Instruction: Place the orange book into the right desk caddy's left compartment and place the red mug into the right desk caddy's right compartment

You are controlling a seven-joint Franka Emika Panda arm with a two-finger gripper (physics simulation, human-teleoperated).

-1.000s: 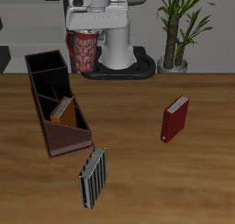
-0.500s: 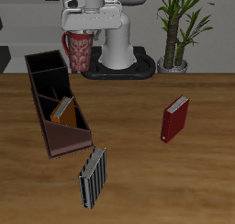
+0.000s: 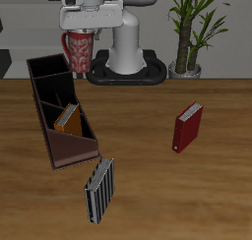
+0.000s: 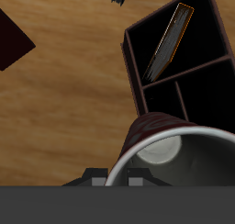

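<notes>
My gripper (image 3: 79, 30) is shut on the red mug (image 3: 79, 51), a speckled red mug with a pale inside, and holds it in the air at the table's back, just behind the tall-walled end of the right desk caddy (image 3: 49, 136). In the wrist view the mug's rim (image 4: 170, 159) shows at the lower right over the caddy's wall (image 4: 134, 58). The orange book (image 3: 69, 119) stands inside the caddy's left compartment at the sloped end; it also shows in the wrist view (image 4: 172, 39). The square right compartment (image 3: 47, 71) is empty.
A dark red book (image 3: 187, 127) stands on the table away from the caddy. A grey-and-black striped book (image 3: 99, 188) stands near the front edge, just past the caddy's sloped end. The robot's base (image 3: 126, 65) and a potted plant (image 3: 192, 32) are at the back.
My gripper has carried the red mug sideways along the table's back and a little higher, toward the caddy's tall-walled end. The books have not moved.
</notes>
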